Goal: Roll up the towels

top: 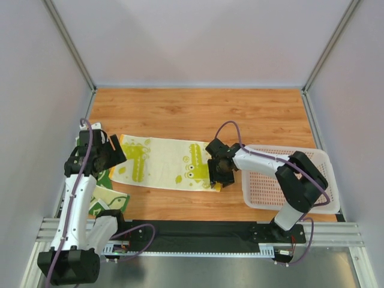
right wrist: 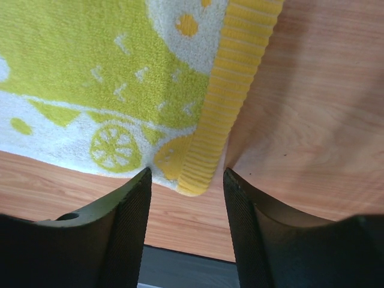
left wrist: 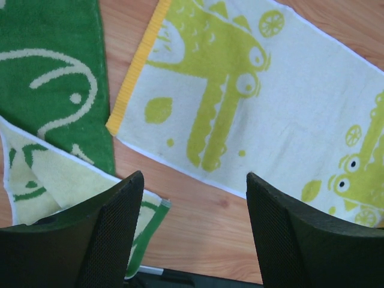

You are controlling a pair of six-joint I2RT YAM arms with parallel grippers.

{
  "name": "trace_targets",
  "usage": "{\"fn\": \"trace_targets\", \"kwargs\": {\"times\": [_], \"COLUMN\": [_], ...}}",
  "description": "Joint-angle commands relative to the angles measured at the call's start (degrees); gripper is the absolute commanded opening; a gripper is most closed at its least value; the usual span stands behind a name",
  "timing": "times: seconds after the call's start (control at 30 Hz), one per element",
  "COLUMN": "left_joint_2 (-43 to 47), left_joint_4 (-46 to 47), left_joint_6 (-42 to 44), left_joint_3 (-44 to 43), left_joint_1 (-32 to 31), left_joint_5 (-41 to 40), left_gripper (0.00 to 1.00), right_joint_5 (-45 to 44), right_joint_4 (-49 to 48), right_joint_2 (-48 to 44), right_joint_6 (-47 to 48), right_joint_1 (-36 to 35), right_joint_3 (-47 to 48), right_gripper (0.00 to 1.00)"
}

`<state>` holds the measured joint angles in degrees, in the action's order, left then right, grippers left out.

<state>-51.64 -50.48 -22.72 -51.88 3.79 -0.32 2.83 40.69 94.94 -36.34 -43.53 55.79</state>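
The pale yellow towel (top: 165, 162) lies flat across the wooden table, with yellow-green prints and a yellow band at each end. It also shows in the left wrist view (left wrist: 288, 102) and the right wrist view (right wrist: 102, 72). The dark green towel (top: 105, 186) lies crumpled at the left edge, partly under the left arm; it shows in the left wrist view (left wrist: 48, 78) too. My left gripper (top: 112, 150) is open over the yellow towel's left end, empty (left wrist: 195, 192). My right gripper (top: 217, 176) is half open and closing just above the towel's right near corner (right wrist: 187, 186), its jaws either side of the yellow band.
A white perforated basket (top: 264, 189) stands at the right, under the right arm. The black base rail (top: 192, 231) runs along the table's near edge. Grey walls enclose the table on three sides.
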Motion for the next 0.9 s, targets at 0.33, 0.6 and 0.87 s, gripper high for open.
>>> {"fn": "trace_targets", "kwargs": {"times": [0.33,0.6,0.87], "left_joint_2": [1.45,1.01,-4.25], "left_joint_4": [1.61,-0.58,-2.69], "left_joint_6": [2.15,-0.56,-6.36], "left_joint_3": [0.73,0.37,0.99], "left_joint_1": [-0.54,-0.54,-1.59], "left_joint_5": [0.58,1.55,1.11], "left_gripper": [0.75,0.74,0.72], "right_joint_5": [-0.11,-6.16,-6.79], "right_joint_4": [-3.68,5.1,8.71], "right_joint_2": [0.87,-2.47,-0.72], "right_joint_6": [-2.34,2.23,6.98], "right_joint_1": [-0.42,4.13,11.97], "right_joint_3": [-1.65,7.48,13.11], "right_gripper": [0.13,0.0,0.0]}}
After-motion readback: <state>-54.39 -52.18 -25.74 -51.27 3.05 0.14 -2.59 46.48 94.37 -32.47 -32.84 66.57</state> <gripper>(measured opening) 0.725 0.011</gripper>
